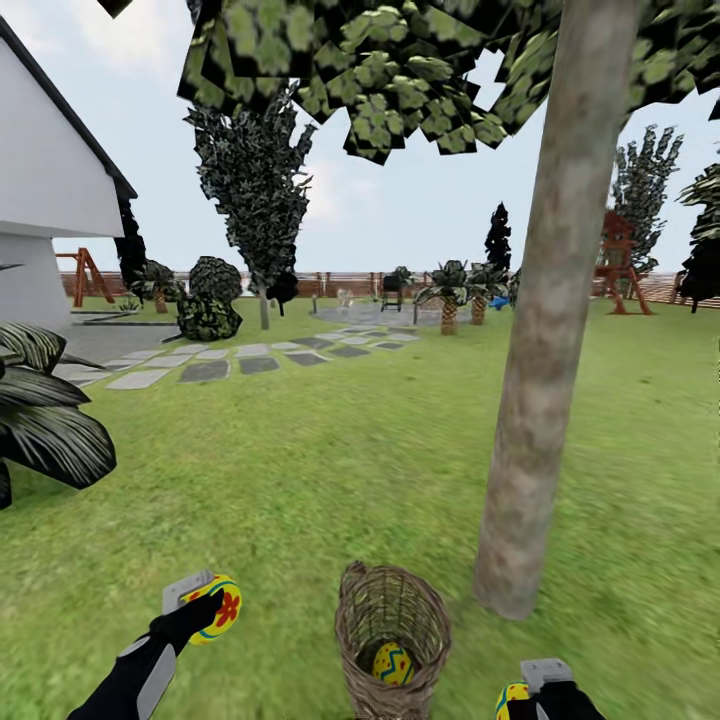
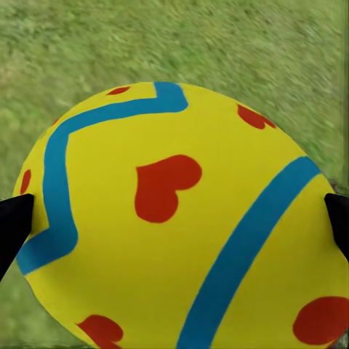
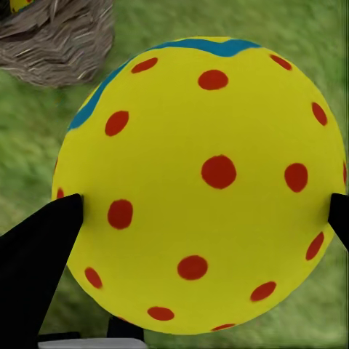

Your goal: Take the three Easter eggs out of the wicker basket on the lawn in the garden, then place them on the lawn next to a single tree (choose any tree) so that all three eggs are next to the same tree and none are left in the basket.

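My left gripper (image 1: 212,603) clamps egg (image 2: 174,218) | right gripper (image 1: 522,697) clamps second egg (image 3: 200,182) | tree (image 1: 540,400) just ahead of right gripper, nearer it | third egg (image 1: 393,663) in basket (image 1: 390,610) between them

The right pincer (image 1: 522,700) and its egg (image 1: 511,697) are cut off by the bottom edge.

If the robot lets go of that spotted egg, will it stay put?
Probably not quite: the spotted egg is smooth and round, so it may roll a little. The lawn looks flat, which should stop it soon.
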{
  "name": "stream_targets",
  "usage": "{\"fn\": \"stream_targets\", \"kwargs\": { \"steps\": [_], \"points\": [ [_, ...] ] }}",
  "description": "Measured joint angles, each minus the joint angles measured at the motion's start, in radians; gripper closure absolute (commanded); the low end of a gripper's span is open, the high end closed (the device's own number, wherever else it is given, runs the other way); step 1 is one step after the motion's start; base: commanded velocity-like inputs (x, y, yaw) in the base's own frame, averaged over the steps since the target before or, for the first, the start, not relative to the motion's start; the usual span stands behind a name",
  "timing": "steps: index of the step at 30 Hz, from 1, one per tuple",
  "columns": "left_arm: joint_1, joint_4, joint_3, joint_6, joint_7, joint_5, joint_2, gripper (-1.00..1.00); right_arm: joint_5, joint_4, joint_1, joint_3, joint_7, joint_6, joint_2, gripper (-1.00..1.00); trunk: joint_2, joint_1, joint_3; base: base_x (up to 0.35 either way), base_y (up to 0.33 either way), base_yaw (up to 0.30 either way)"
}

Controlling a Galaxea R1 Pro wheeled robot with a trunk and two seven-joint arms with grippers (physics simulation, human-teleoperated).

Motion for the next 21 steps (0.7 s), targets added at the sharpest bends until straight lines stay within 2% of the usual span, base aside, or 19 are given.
{"fn": "stream_targets", "kwargs": {
  "steps": [6, 21],
  "points": [
    [0.0, 0.0, 0.0, 0.0, 0.0, -0.001, 0.0, 1.0, -0.001, 0.0, 0.0, 0.0, -0.003, 0.0, 0.001, 1.0, 0.042, -0.023, 0.019, -0.188, -0.282, 0.053],
    [0.0, 0.0, 0.0, 0.0, 0.0, -0.001, 0.0, 1.0, -0.004, 0.001, 0.0, -0.009, -0.005, 0.001, -0.001, 1.0, 0.14, -0.077, 0.063, -0.18, -0.286, 0.287]
  ]
}}
